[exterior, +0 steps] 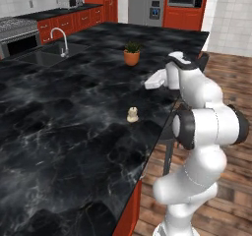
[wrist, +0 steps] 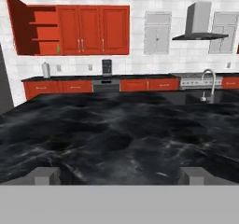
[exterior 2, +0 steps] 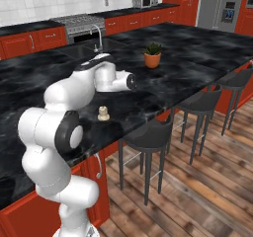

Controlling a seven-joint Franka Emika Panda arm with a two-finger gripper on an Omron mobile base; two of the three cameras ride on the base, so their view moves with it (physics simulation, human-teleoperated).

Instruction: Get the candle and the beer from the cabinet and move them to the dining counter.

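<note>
— Where did your small cream-white candle on its round base (exterior: pixel 132 114) sit?
— On the large black marble dining counter (exterior: pixel 59 132), near its stool-side edge.

— And your slim green beer bottle (wrist: pixel 58 49)?
— Upright inside the open red-brown wall cabinet (wrist: pixel 70 29), far across the room.

— Your two-finger gripper (wrist: pixel 120 175)?
— Fingers spread wide apart, holding nothing.

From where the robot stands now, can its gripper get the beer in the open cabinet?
Probably not. The beer stands on a shelf of the open cabinet on the far wall, and the whole dining counter lies between it and the open gripper. The base would likely have to drive around first.
</note>
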